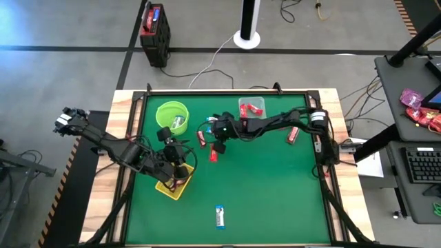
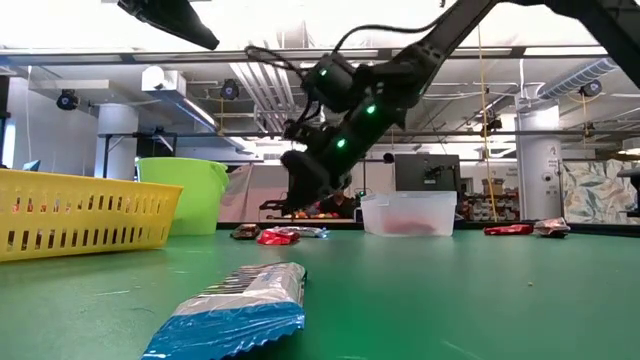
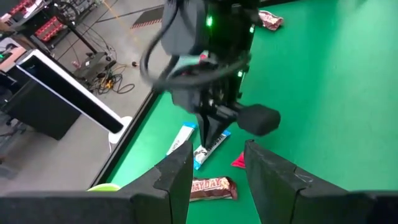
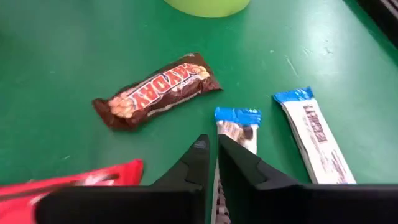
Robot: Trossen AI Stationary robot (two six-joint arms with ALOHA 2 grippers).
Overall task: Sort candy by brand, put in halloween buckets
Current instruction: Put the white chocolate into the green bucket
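Observation:
My right gripper (image 4: 212, 149) is shut but for a thin slit. It points down over a blue-and-white bar (image 4: 236, 127) in a cluster of candy on the table, with a brown bar (image 4: 155, 90), a second blue-and-white bar (image 4: 314, 137) and a red wrapper (image 4: 68, 186). In the high view this gripper (image 1: 216, 141) is right of the lime-green bucket (image 1: 172, 116). My left gripper (image 3: 217, 180) is open and holds nothing. It hangs over the yellow basket (image 1: 171, 186). The clear tub (image 1: 251, 107) holds red candy. My right gripper comes from above, its fingertips (image 4: 200, 149) right beside the blue end (image 4: 237, 116) of the blue-and-white bar, which lies flat on the table and runs on under the fingers. Whether the fingers touch or pinch it, I cannot tell.
One blue-and-white bar (image 1: 220, 215) lies alone near the table's near edge, close to the low camera (image 2: 235, 305). Red bars (image 1: 293, 134) lie toward the table's right edge. The green mat between the cluster and the near edge is bare. A raised rim frames the table.

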